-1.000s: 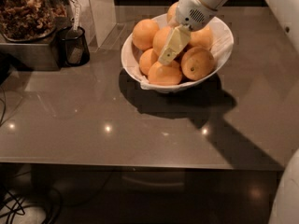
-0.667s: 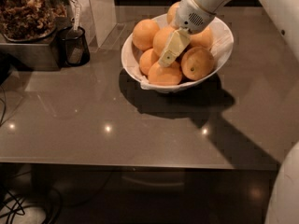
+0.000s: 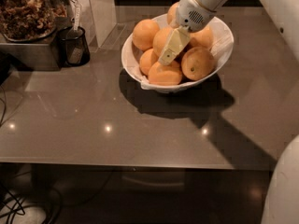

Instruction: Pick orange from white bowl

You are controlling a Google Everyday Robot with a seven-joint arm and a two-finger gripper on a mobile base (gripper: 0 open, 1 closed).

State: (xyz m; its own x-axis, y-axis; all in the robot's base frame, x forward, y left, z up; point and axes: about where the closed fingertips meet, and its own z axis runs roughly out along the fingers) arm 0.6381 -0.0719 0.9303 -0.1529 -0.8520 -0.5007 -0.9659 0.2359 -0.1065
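On the worktop (image 3: 93, 125), in the bowl (image 3: 223, 43) at 1 o'clock, centre the pincer (image 3: 169, 55), low among the fruit with its gape impossible to tell, over the middle orange (image 3: 159, 36), at 10 o'clock of the dotted orange (image 3: 198, 62), then close across its widest part and lift straight up.
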